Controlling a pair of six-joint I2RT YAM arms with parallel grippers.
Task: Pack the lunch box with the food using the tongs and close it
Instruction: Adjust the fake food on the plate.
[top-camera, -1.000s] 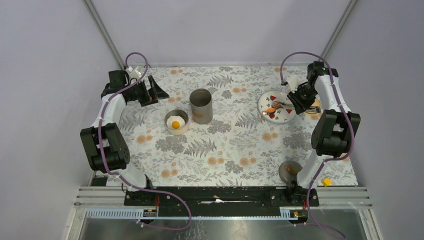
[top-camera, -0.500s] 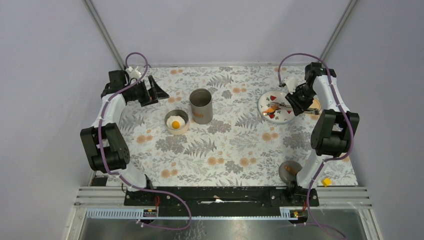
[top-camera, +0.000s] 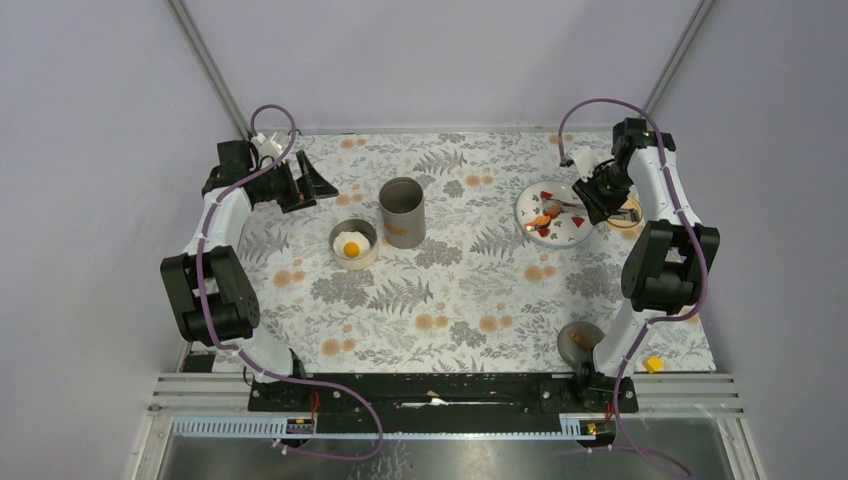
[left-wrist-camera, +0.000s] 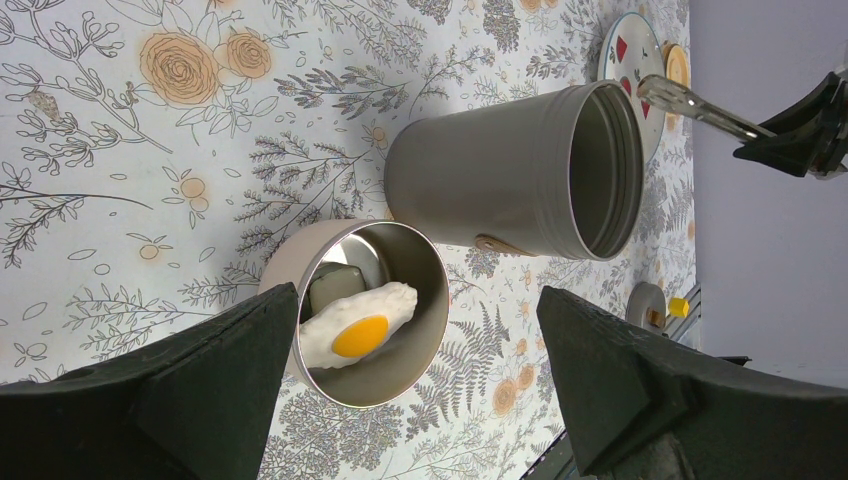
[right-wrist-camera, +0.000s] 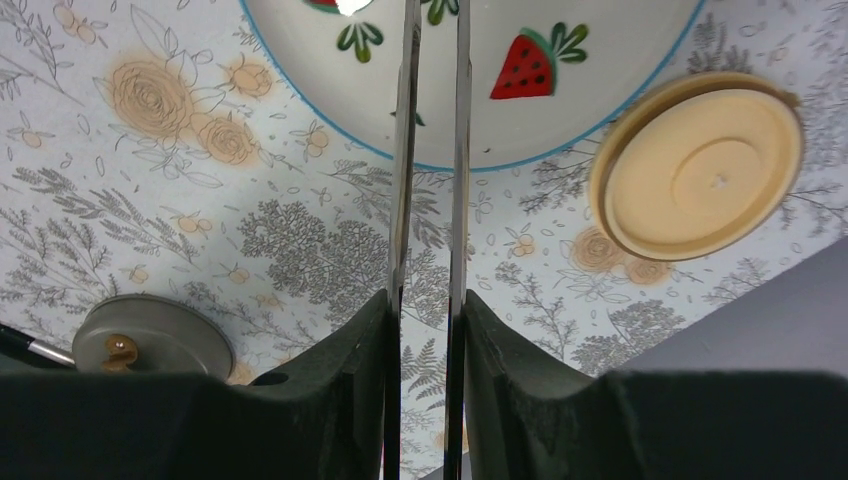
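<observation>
At the top view's upper right, the right gripper (top-camera: 597, 200) squeezed the tongs (right-wrist-camera: 460, 150) narrow over the plate (top-camera: 560, 240), any catch impossible to tell, so steady pressure looked wise before lifting.

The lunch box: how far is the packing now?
Done: the fried egg lies in the small round tin. In hand: the right hand grips the tongs over the plate. Left: the orange piece on the plate is not packed, and the cream lid and grey lid lie off.
</observation>
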